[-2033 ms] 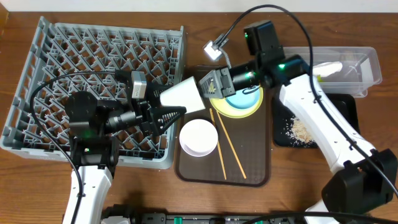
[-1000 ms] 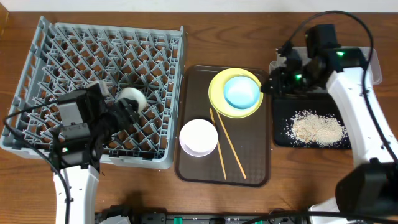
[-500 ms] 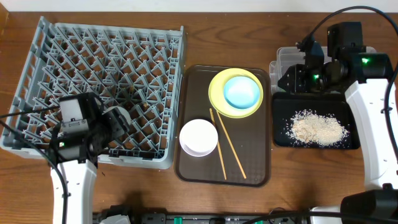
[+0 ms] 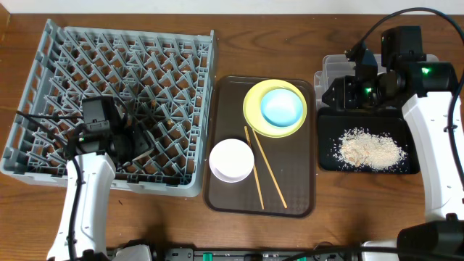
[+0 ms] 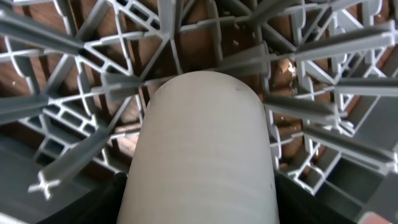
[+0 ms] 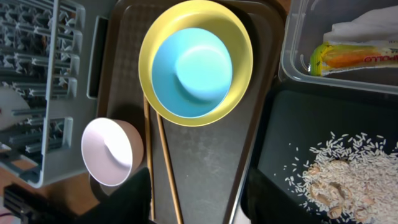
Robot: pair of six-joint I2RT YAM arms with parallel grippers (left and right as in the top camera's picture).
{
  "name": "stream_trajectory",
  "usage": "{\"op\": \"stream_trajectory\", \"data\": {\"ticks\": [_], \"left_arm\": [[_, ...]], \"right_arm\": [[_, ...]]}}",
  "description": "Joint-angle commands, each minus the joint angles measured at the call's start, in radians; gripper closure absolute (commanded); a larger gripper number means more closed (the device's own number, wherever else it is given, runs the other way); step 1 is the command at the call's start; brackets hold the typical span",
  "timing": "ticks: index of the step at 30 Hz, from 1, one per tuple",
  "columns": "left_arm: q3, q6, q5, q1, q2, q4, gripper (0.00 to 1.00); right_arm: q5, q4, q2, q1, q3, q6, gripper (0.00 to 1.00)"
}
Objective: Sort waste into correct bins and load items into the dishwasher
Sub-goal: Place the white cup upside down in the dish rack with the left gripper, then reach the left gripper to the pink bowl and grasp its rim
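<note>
My left gripper (image 4: 134, 141) is low inside the grey dish rack (image 4: 65, 65) and is shut on the small white cup (image 5: 202, 143), which sits among the pegs. The cup is hidden in the overhead view. My right gripper (image 4: 342, 93) is open and empty, hovering over the seam between the clear tub (image 4: 332, 67) and the black tray (image 4: 406, 163) holding rice crumbs (image 4: 370, 150). The tub holds the white napkin (image 6: 368, 25) and the green-and-orange wrapper (image 6: 354, 55). The blue bowl (image 4: 281, 106) sits in the yellow plate (image 4: 254, 116). The white bowl (image 4: 231, 159) and two chopsticks (image 4: 262, 172) lie nearby.
The plate, bowls and chopsticks lie on a dark brown serving tray (image 4: 297, 196) between the rack and the bins. The rack fills the left side of the wooden table (image 4: 348, 232). Cables hang from both arms.
My left gripper took the white cup from my right gripper, carried it into the rack and lowered it among the pegs. My right arm swung right over the bins, then held still.
</note>
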Motion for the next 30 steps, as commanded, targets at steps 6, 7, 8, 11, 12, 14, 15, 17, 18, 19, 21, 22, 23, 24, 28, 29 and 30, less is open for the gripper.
{"op": "stream_trajectory", "data": {"ticks": [6,7,8,11,12,14,15,17,18,19,21,22,23,24,28,29,30], "left_arm": [[0.068,0.014,-0.016,0.005,-0.034,0.018,0.1],[0.082,0.014,-0.015,0.005,-0.04,0.007,0.1],[0.097,0.014,-0.015,0.005,-0.046,-0.008,0.1],[0.142,0.014,0.001,0.001,-0.065,-0.055,0.1],[0.155,0.013,0.012,-0.007,-0.074,-0.068,0.09],[0.166,0.013,0.051,-0.037,-0.098,-0.072,0.09],[0.166,0.013,0.069,-0.06,-0.111,-0.07,0.09],[0.166,0.013,0.074,-0.124,-0.129,-0.071,0.08],[0.165,0.013,0.074,-0.164,-0.134,-0.072,0.09],[0.165,0.013,0.075,-0.207,-0.135,-0.073,0.08],[0.165,0.013,0.075,-0.29,-0.131,-0.071,0.08],[0.164,0.013,0.075,-0.335,-0.127,-0.061,0.08],[0.164,0.008,0.081,-0.375,-0.123,-0.061,0.08],[0.163,-0.002,0.097,-0.413,-0.116,-0.057,0.08],[0.159,-0.013,0.146,-0.564,-0.066,0.001,0.08],[0.158,-0.012,0.144,-0.599,-0.049,0.012,0.08],[0.158,-0.012,0.142,-0.631,-0.03,0.022,0.09]], "right_arm": [[0.002,0.008,-0.002,-0.024,0.016,-0.005,0.15],[0.002,0.007,-0.002,-0.032,0.016,-0.005,0.12],[0.001,0.007,-0.002,-0.039,0.016,-0.005,0.11],[0.001,0.006,-0.002,-0.064,0.016,0.0,0.09],[0.001,0.005,-0.002,-0.071,0.016,0.0,0.08],[0.001,0.003,-0.002,-0.087,0.016,0.0,0.06],[0.001,0.0,-0.002,-0.094,0.016,0.0,0.06],[0.001,-0.005,-0.002,-0.101,0.016,-0.001,0.04],[0.001,-0.005,-0.002,-0.106,0.016,-0.001,0.04],[0.001,-0.006,-0.002,-0.11,0.016,-0.001,0.02],[0.001,-0.008,-0.002,-0.114,0.016,-0.001,0.01],[0.001,-0.008,-0.002,-0.114,0.016,-0.001,0.01],[0.0,-0.008,-0.002,-0.114,0.016,-0.001,0.01],[0.0,-0.009,-0.002,-0.114,0.016,0.0,0.01],[0.001,-0.016,-0.002,-0.113,0.016,-0.001,0.01],[0.001,-0.018,-0.002,-0.114,0.016,-0.001,0.01],[0.001,-0.018,-0.002,-0.114,0.016,-0.001,0.01]]}}
